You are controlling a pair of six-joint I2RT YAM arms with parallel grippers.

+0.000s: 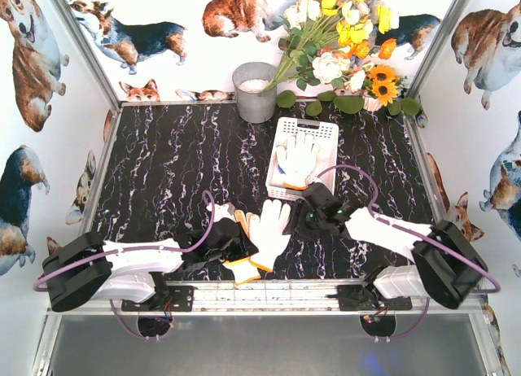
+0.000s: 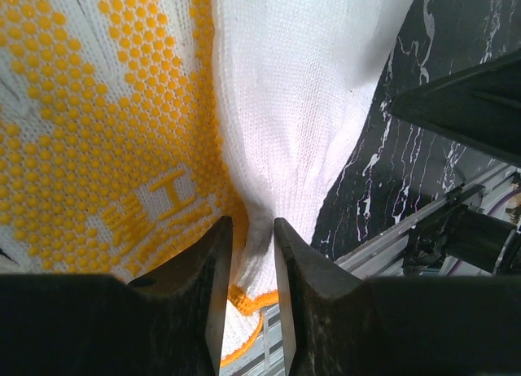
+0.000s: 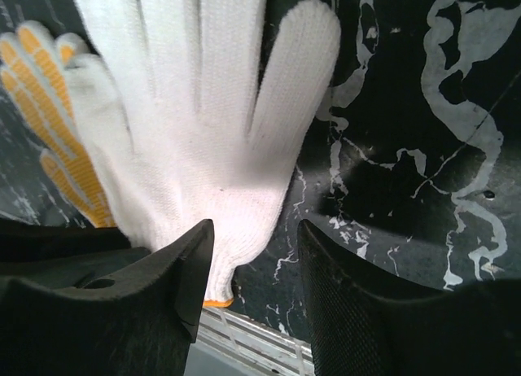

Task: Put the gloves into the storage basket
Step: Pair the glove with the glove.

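Bottom centre of the overhead frame, my nearly closed left gripper (image 2: 252, 223) pinches a fold of the white glove (image 1: 273, 225), my right gripper (image 3: 256, 229) gapes empty beside it; I should lift clear before crossing to the basket (image 1: 327, 140) above centre.

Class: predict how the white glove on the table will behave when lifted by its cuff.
Probably floppy: the white glove is thin knit, puckering where the left gripper pinches it. Likely light, since it lies flat. It may drag the dotted glove touching it.
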